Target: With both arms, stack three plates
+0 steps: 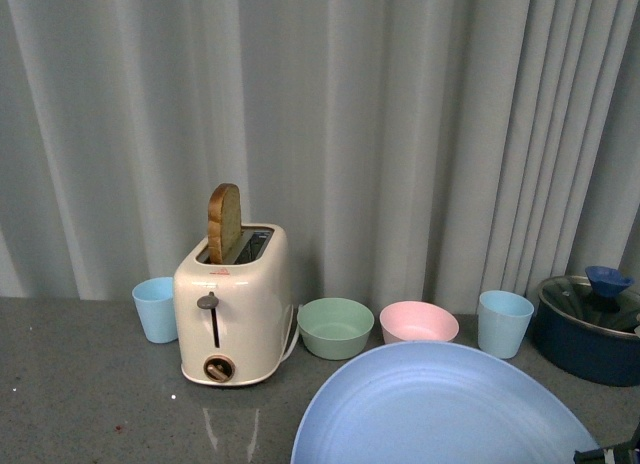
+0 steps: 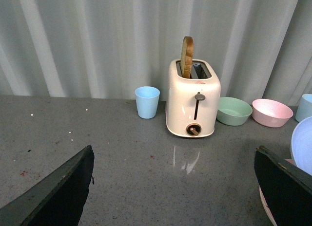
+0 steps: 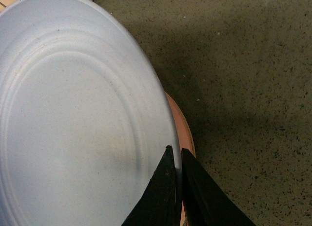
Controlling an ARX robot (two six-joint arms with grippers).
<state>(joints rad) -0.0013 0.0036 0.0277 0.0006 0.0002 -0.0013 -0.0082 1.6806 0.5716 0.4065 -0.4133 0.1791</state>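
Right pincer (image 3: 176, 150) pinches blue plate (image 3: 73, 114), hiding most of pink plate (image 3: 185, 128).

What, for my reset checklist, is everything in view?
light blue plate: one, light blue, near right, over pink plate
pink plate: one, pink, edge showing under it
toaster: one, cream, left of centre
toast: one slice, brown, upright in toaster
green bowl: one, green, right of toaster
pink bowl: one, pink, beside green bowl
pot: one, dark blue, glass lid, far right
cups: two, light blue, left of toaster; other beside pot
table: one, grey
curtain: one, pale grey, behind
left gripper: one, black, open
right gripper: one, black, shut on light blue plate's rim
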